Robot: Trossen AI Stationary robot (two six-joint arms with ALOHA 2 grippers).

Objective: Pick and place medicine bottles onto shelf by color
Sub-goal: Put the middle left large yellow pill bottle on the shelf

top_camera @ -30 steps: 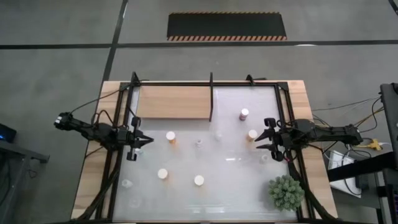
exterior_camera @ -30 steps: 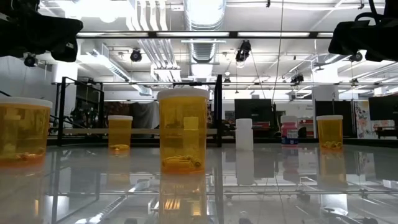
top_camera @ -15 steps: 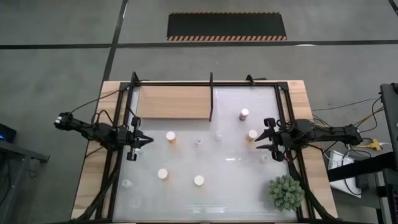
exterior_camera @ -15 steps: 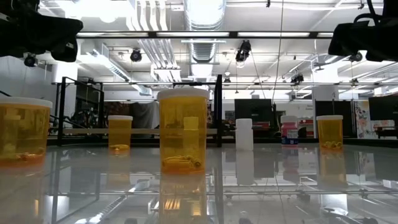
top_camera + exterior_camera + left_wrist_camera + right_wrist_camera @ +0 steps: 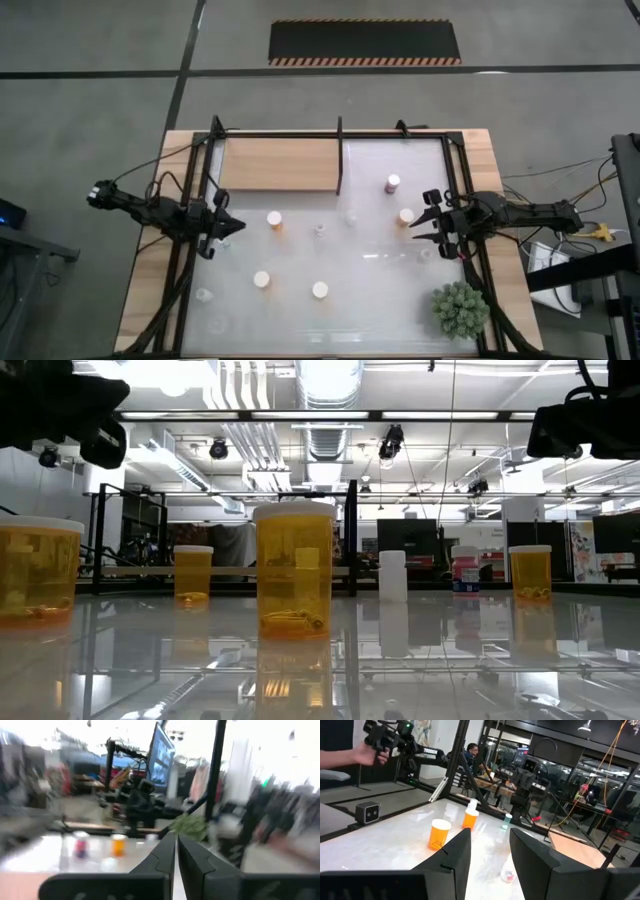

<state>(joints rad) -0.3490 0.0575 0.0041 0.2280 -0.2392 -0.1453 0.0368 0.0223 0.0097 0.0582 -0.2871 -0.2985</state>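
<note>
Orange medicine bottles with white caps stand on the white tabletop (image 5: 274, 219), (image 5: 262, 280), (image 5: 320, 290), (image 5: 406, 216). A purple bottle (image 5: 392, 183) stands farther back, and a small clear bottle (image 5: 320, 229) near the middle. The light-wood shelf (image 5: 280, 163) lies at the far left inside the black frame, with nothing on it. My left gripper (image 5: 222, 228) hovers at the table's left side, shut (image 5: 176, 839), left of the nearest orange bottle. My right gripper (image 5: 428, 220) hovers at the right side, open (image 5: 490, 834), just right of an orange bottle.
A spiky green plant (image 5: 460, 308) stands in the near right corner. The black frame's post (image 5: 340, 160) rises at the shelf's right end. In the right wrist view a person's hand (image 5: 367, 752) shows beyond the table's left side. Bare tabletop lies between the bottles.
My left gripper has turned about its wrist while staying at the table's left side; its wrist view is blurred by the motion. The bottles have stayed where they were.
</note>
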